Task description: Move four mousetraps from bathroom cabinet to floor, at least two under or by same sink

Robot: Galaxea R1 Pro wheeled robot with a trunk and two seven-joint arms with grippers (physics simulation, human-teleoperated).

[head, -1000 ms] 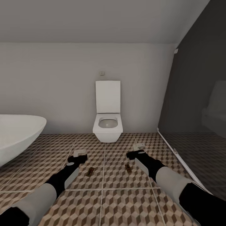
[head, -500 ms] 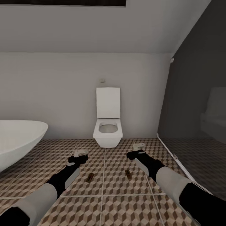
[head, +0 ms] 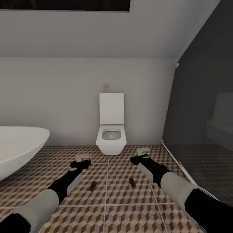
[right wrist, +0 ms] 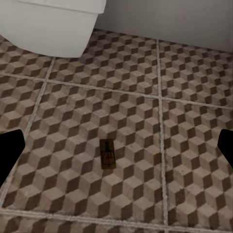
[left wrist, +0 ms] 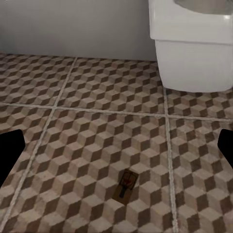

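On the cube-patterned bathroom floor (head: 129, 213), two mousetraps lie flat between the arms: one (head: 93, 185) at 5 o'clock of the left gripper (head: 80, 161), the other (head: 131, 182) at 7 o'clock of the right gripper (head: 141, 155). Both grippers hang spread and empty above the tiles. A white toilet (head: 111, 142) stands at 12 o'clock, a bathtub (head: 19, 145) at 9 o'clock

Two mousetraps lie flat on the cube-patterned bathroom floor (head: 123, 213): left mousetrap (head: 93, 185), right mousetrap (head: 131, 182), well apart, each small brown wood with dark wire.
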